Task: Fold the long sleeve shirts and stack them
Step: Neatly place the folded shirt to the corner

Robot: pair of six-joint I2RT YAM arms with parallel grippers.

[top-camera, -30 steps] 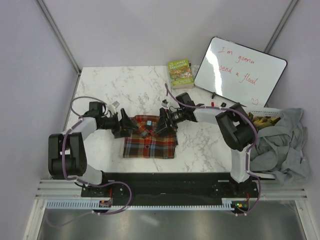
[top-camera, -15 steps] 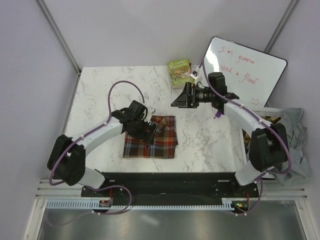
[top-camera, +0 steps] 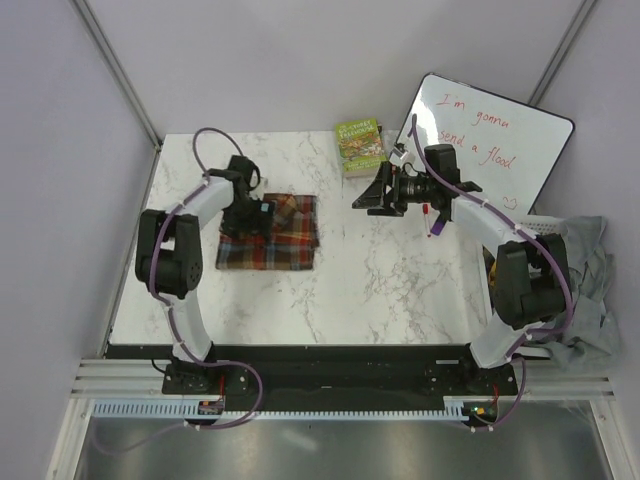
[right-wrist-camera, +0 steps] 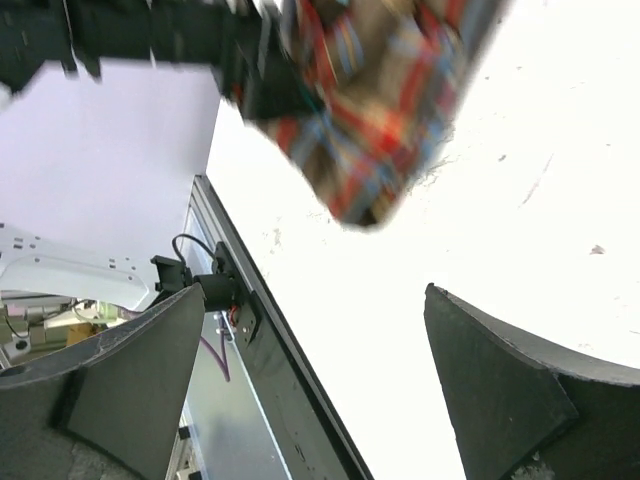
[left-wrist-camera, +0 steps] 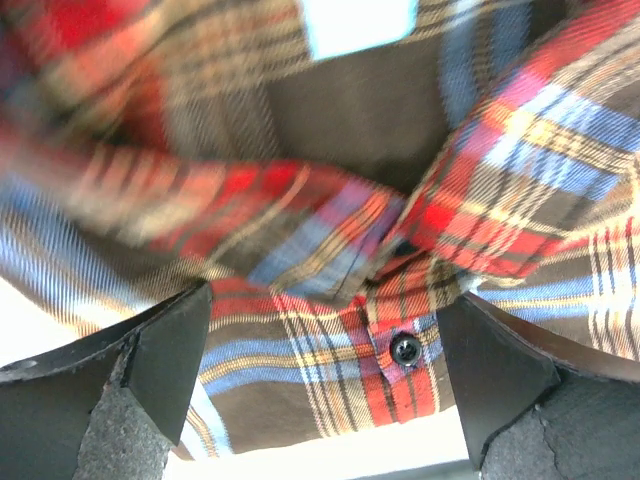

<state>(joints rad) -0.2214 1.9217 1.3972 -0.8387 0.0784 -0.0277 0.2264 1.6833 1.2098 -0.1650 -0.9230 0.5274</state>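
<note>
We see the plaid shirt (top-camera: 268, 234) lying folded into a compact rectangle on the marble table (top-camera: 400, 290), toward 9 o'clock of the tabletop. The left gripper (top-camera: 250, 213) sits over the shirt's edge at about 10 o'clock of the cloth. In its wrist view its fingers (left-wrist-camera: 150, 370) are spread wide, with the collar (left-wrist-camera: 520, 190) and a button (left-wrist-camera: 405, 348) lying between them and nothing pinched. The right gripper (top-camera: 375, 196) hangs at 2 o'clock of the shirt, well apart from it, spread equally wide and empty, near the book (top-camera: 360, 147). At 3 o'clock, off the table's edge, lies a heap of grey cloth (top-camera: 575, 285); we cannot tell whether these are more shirts. We judge the flannel to be light, soft and limp. It should sag and unfold if lifted by a single layer, and its brushed surface should not slip much in the pads. We would therefore take it at a folded edge or corner, pinching all the layers together, with one gripper on each side so the bundle keeps its shape. We would avoid the collar, where the cloth is bunched and uneven.
</note>
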